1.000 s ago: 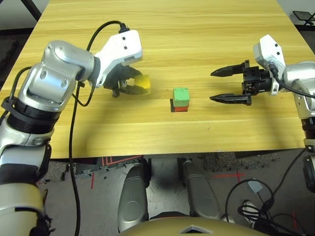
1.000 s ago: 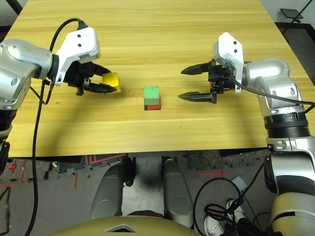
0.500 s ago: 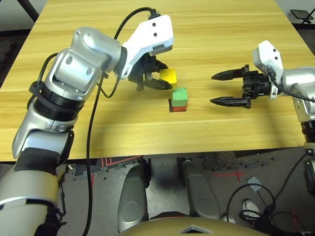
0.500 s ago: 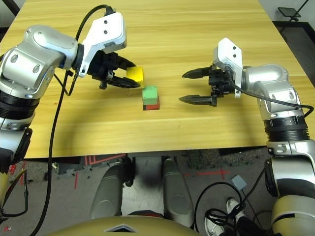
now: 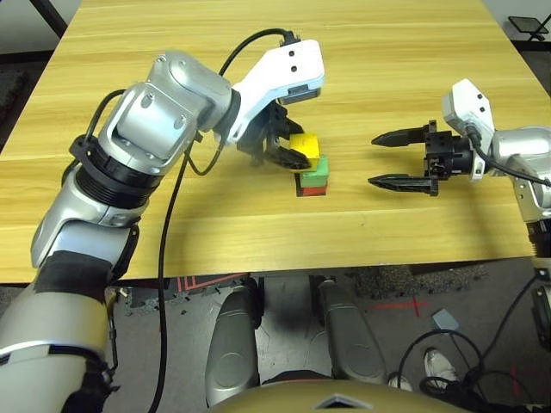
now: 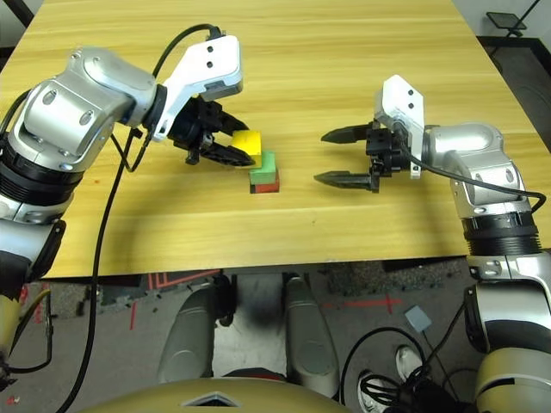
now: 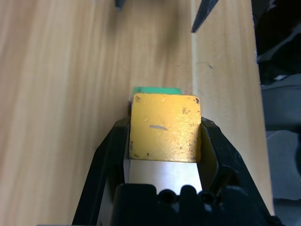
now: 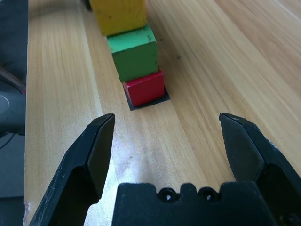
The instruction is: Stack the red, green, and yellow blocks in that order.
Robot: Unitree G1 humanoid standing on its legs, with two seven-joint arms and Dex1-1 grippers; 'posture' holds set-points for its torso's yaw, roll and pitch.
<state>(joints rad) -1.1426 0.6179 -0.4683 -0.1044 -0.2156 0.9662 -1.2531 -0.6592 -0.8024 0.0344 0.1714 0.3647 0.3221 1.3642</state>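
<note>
The yellow block [image 7: 165, 127] is pinched between the two black fingers of the left gripper [image 6: 238, 142], one finger pressed against each of two opposite sides. The block is held at the height of the top of the green block [image 8: 134, 55], slightly toward the robot's left, so that the green block's top face is partly covered in the eye views. Whether the yellow block is in contact with the green block cannot be told. The green block is rested on top of the red block [image 8: 145, 89], with its edges roughly aligned to those below. The red block is seated on a flat black square patch [image 8: 167, 97], a margin of which is exposed at the block's edges. The patch is laid on the wood-grain table [image 5: 258, 232], near the edge on the robot's side. To the robot's right of the stack, the right gripper [image 5: 404, 161] is positioned well apart from the blocks, its two fingers spread wide and directed toward the stack, with nothing held between them. Below the table, black cables [image 6: 379, 340] are looped on the grey floor [image 5: 344, 335], with red tape marks [image 5: 417, 305] nearby.
</note>
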